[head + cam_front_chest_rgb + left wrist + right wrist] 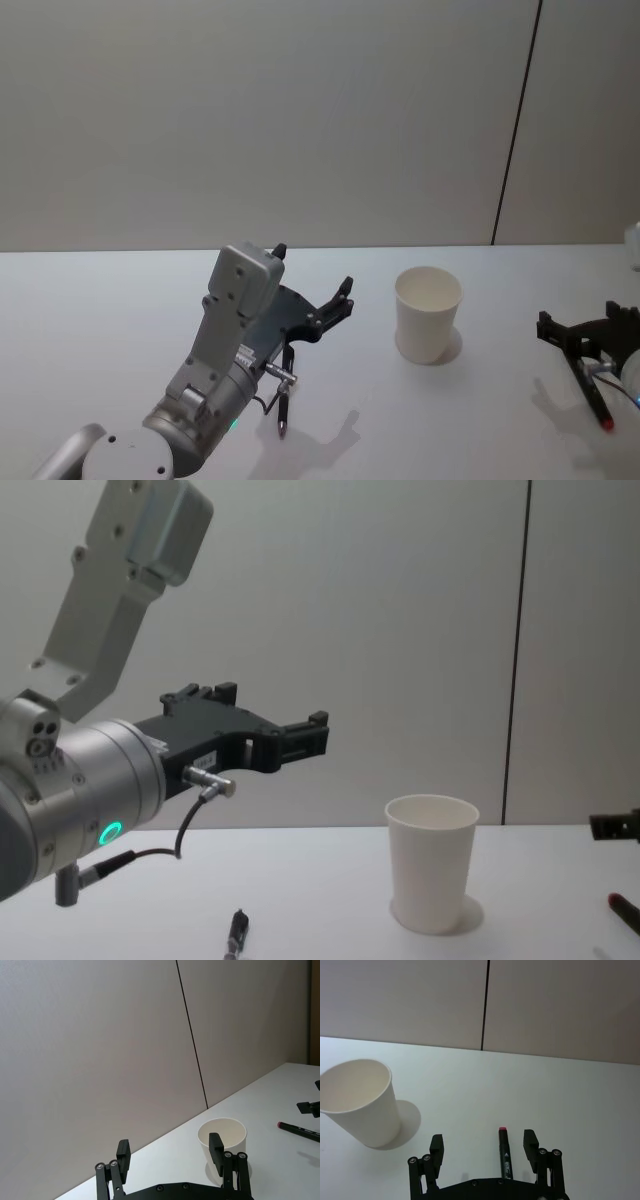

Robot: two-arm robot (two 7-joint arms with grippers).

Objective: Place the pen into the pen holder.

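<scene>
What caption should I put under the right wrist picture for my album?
Right gripper, jaws open, over a red-tipped pen on the table, white paper cup nearby.

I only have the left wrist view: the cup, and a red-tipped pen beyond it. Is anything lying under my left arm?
Observer: Yes, a dark pen lies on the table behind the left pincer, nearer the robot.
Operator: Is that pincer down on the table?
Observer: No, the chest view shows it held up off the table, left of the paper cup.
Operator: And the right pincer?
Observer: The right pincer is open over the red-tipped pen, fingers either side, not touching it.
</scene>
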